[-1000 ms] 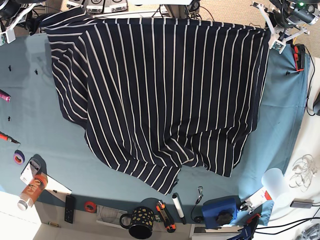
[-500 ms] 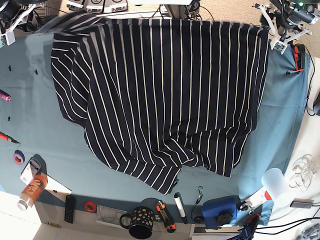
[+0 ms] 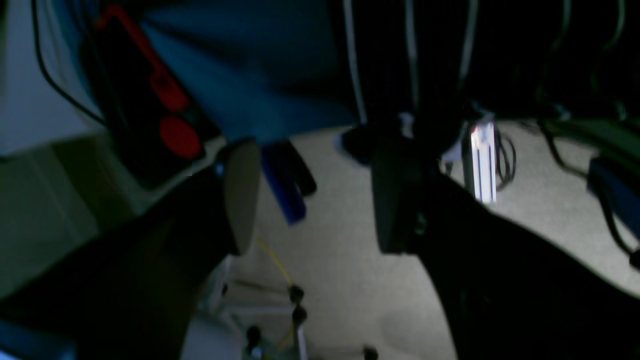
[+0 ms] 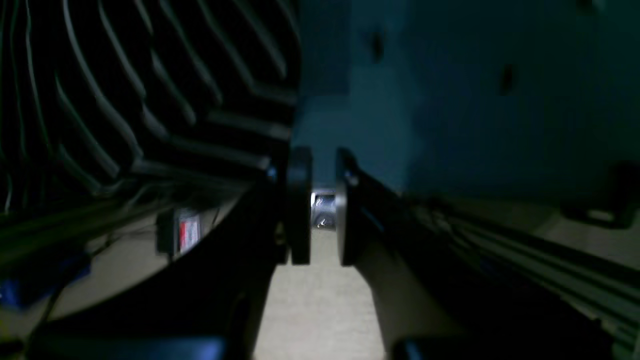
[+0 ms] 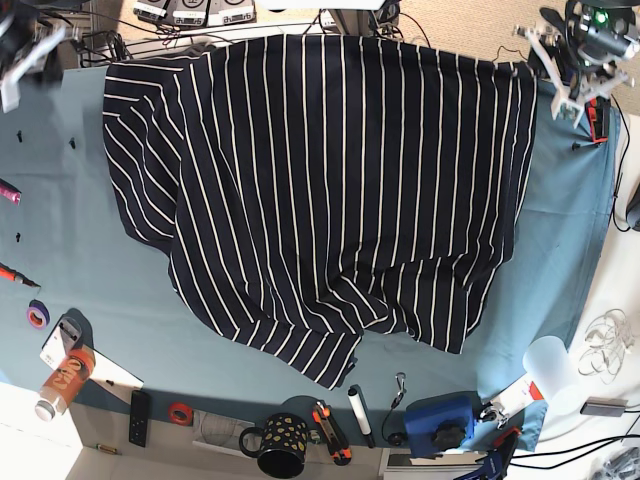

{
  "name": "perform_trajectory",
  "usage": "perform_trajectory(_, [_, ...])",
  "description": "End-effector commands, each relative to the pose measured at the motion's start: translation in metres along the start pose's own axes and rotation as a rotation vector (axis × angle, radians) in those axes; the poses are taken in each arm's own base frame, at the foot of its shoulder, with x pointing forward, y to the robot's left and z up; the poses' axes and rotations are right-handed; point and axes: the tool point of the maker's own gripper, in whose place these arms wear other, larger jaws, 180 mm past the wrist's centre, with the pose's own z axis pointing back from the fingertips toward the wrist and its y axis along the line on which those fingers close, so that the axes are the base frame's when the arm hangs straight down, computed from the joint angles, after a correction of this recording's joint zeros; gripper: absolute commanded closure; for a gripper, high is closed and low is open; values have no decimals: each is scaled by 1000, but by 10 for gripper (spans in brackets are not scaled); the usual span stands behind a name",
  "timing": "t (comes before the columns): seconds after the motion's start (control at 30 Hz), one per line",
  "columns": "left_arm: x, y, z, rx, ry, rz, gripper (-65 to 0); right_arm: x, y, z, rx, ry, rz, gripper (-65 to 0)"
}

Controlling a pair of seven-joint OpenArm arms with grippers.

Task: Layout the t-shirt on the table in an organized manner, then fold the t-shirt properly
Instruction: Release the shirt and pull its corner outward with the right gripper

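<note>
We see the t-shirt (image 5: 330, 190) spread across the table (image 5: 80, 270), reaching its far edge. Our left gripper (image 3: 312, 197) is spread wide and empty; our right gripper (image 4: 322, 207) shows a narrow gap, gripping nothing.

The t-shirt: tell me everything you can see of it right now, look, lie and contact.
The t-shirt is a dark navy, soft-looking fabric with thin white stripes. It lies spread across the teal table, its top edge along the table's far side, one sleeve splayed out in the base view's left. The lower hem is rumpled and bunched, one corner reaching toward the near-edge clutter. Neither gripper holds it: the left gripper and right gripper are both off the cloth.
</note>
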Motion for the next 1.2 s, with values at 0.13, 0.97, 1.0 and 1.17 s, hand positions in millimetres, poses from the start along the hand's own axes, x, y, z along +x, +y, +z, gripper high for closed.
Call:
perform_trajectory(0.13, [37, 12, 4, 38, -126, -17, -357, 19, -15, 5, -45, -14, 88, -250])
perform_trajectory(0.97, [106, 29, 14, 83, -370, -8, -357, 69, -80, -94, 33, -157, -140, -249])
perform_trajectory(1.0, [107, 30, 14, 90, -373, 4, -357, 71, -76, -103, 60, -144, -144, -249])
perform_trajectory(1.17, [107, 33, 15, 101, -375, 28, -357, 96, -51, -140, 168, -134, -140, -249])
